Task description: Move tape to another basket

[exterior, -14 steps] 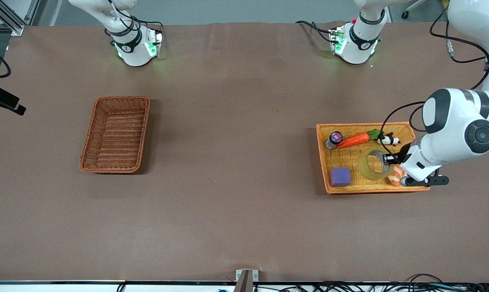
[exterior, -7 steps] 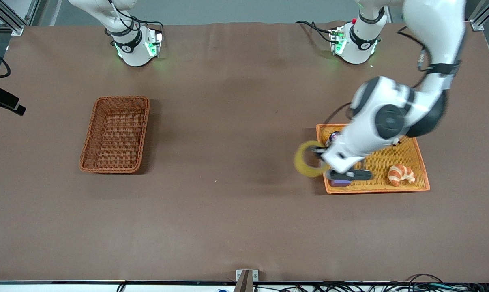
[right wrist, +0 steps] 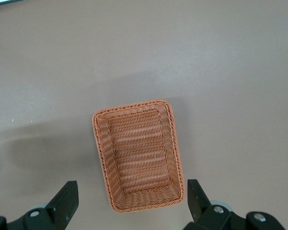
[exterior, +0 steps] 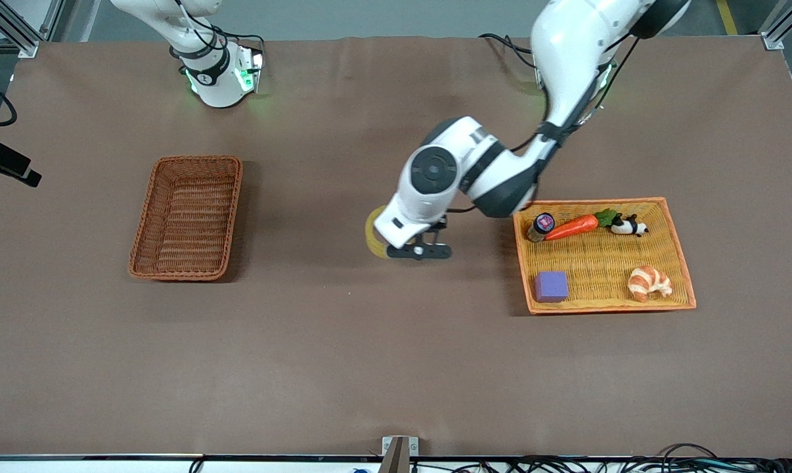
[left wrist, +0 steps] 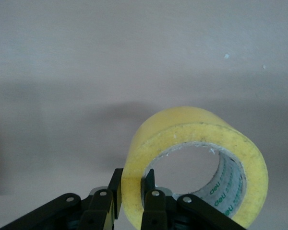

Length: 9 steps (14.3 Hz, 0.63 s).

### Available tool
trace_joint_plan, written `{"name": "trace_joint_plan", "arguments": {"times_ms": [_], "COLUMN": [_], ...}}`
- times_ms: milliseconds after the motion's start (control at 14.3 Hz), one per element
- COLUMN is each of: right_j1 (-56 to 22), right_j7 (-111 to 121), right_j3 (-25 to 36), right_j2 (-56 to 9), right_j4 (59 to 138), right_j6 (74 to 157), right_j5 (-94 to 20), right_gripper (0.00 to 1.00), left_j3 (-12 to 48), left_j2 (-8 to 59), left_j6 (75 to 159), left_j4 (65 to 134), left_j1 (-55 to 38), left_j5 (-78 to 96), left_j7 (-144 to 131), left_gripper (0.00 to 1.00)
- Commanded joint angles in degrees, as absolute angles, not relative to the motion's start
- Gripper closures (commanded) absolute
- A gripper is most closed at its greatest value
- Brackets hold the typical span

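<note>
Tape (left wrist: 194, 158) wall pinched in left claw (left wrist: 133, 194) — over bare table (exterior: 343, 328)

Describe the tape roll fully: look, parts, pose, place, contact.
The tape is a ring of translucent yellow tape wound on a grey core printed with green lettering. It hangs in the air over bare table between the two baskets, its wall pinched in the shut left pincer, one finger inside the hole and one outside. Nothing else touches it.

My tape (left wrist: 197, 158) is translucent yellow with a grey core; the basket (exterior: 187, 217) is reddish-brown wicker, the tray (exterior: 678, 246) bright orange weave, the table (exterior: 343, 368) plain brown.
</note>
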<state>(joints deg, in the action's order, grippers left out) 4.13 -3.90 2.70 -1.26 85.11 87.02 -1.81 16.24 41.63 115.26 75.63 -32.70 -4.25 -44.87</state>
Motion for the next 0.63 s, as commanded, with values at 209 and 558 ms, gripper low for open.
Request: {"name": "trace_joint_plan", "arguments": {"times_ms": [209,558], "right_j1": [4.0,-6.3], "right_j7": [-3.2,-3.7], "right_j3": [1.3,1.4], "right_j2": [-3.2,-5.6], "right_j4": [83.5,84.5], "right_j6": [88.4,92.4], "right_j5": [-2.1,-3.7], "right_gripper": [0.00,0.00], "left_j3": [7.8,7.8], "left_j2": [52.5,54.4], "left_j6": [124.8,127.2], "left_j4": [69.2,69.5], "left_j1": [-43.5,-43.8], "left_j5": [-5.0,-5.1], "left_j7": [-49.6,-49.6], "left_gripper": [0.96,0.31]}}
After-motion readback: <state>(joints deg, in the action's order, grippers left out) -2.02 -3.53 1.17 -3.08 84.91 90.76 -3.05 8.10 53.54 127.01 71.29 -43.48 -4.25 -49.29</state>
